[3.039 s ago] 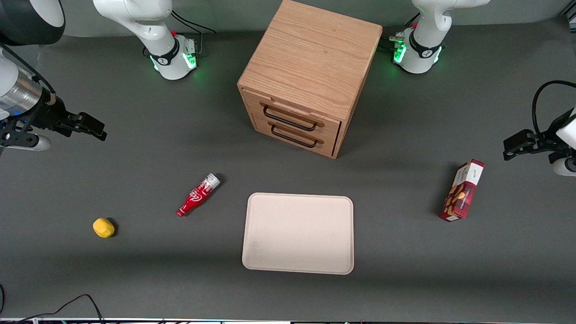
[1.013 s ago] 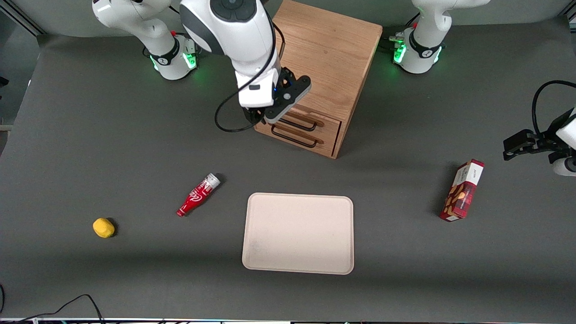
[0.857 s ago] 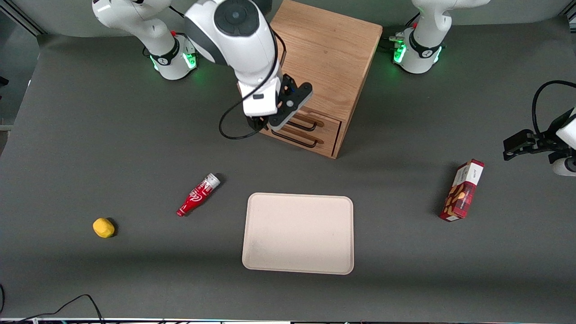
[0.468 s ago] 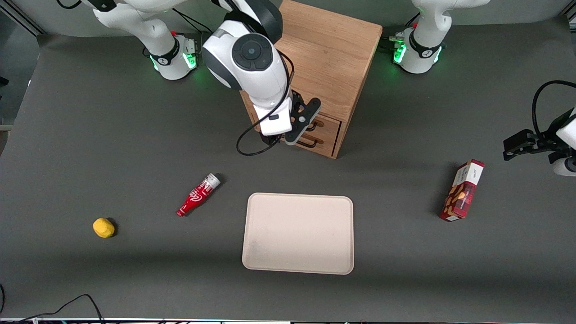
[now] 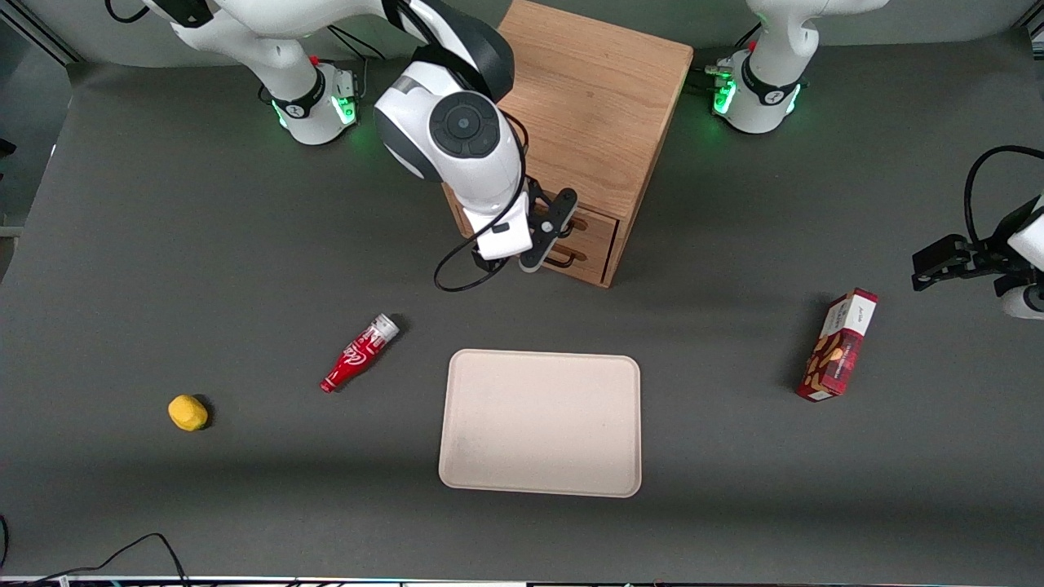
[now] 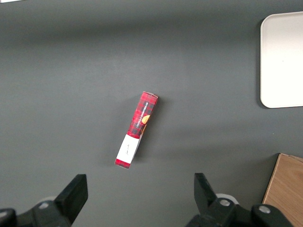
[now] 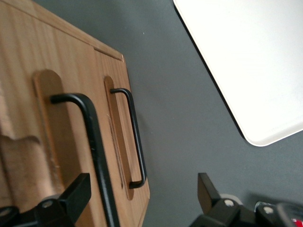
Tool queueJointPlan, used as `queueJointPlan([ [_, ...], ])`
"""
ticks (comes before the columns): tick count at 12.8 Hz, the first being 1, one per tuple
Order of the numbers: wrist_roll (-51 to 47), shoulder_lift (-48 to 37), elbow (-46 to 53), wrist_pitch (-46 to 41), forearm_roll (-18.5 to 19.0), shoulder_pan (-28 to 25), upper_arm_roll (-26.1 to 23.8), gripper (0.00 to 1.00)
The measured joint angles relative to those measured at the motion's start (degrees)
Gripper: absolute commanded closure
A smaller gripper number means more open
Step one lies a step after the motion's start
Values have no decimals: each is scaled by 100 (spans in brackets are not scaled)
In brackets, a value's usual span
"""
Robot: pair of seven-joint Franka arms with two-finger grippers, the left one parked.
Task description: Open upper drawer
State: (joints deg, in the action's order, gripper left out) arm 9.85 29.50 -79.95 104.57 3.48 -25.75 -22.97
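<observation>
Upper drawer is shut, flush in the front of the cabinet, which stands in the middle of the table, farther from the front camera than the tray. Its black handle runs lengthwise along the drawer front, level with the table. My gripper sits right in front of that drawer face, fingers spread wide with nothing in them. In the right wrist view the handle bar passes into the gap, close beside 1 finger, with the other finger well apart from it. The bar lies across the closing line, which is what I want. The lower drawer with its matching handle is just beside and below, outside the fingers as far as I can tell. I judge the grasp not yet made: I'd centre on the bar, close, then pull straight out from the cabinet front, toward the tray.
</observation>
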Motion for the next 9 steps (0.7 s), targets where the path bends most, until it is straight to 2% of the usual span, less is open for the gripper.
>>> queueJointPlan([
  [9, 754, 39, -108, 258, 0, 155, 140, 0],
])
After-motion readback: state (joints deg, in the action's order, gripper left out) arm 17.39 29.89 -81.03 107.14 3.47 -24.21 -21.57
